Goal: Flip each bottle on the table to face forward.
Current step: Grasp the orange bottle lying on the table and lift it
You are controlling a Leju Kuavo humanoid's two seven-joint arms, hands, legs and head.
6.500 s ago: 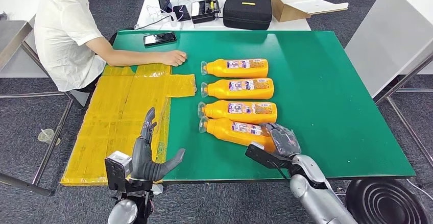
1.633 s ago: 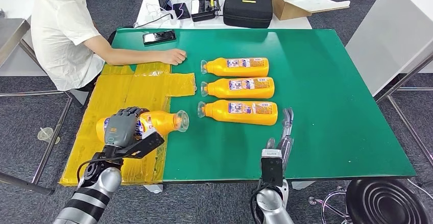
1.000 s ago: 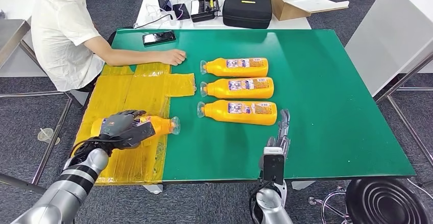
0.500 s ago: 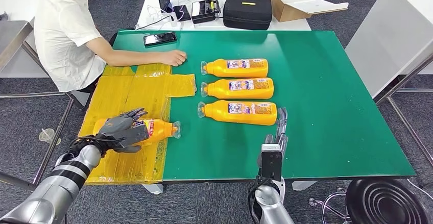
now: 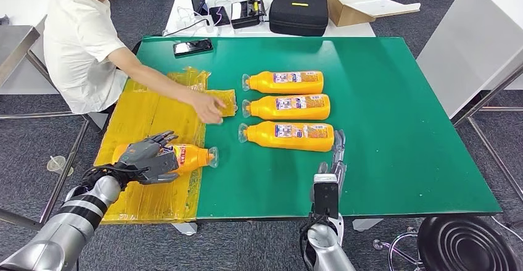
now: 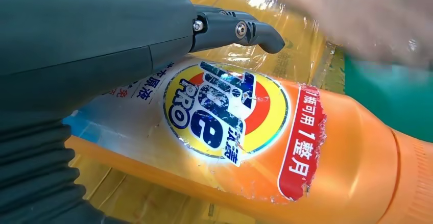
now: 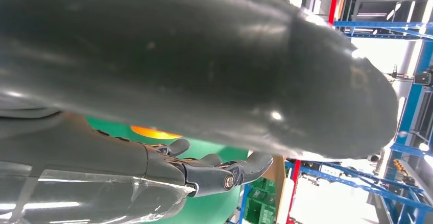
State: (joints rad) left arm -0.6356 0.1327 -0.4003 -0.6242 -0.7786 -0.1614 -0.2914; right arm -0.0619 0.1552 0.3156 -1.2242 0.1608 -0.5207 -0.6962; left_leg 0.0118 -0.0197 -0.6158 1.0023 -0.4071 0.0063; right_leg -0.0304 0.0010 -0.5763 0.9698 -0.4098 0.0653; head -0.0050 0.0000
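The left hand lay over an orange bottle on its side, fingers spread loosely across the bottle's body rather than clasped around it; whether they still pressed on it could not be told. In the left wrist view the bottle's front label, a round blue, yellow and red logo beside a red strip of characters, faced upward. The bottle rested on the yellow sheet covering the near-left part of the green tabletop, its cap end pointing toward the green surface. The right hand stood upright near the front edge, fingers straight and apart, holding nothing, just beside the base end of the nearest bottle in the row. Beyond that one lay a middle bottle and a far bottle, all three parallel on the green with caps pointing left. A person's hand reached over the yellow sheet near the row's caps.
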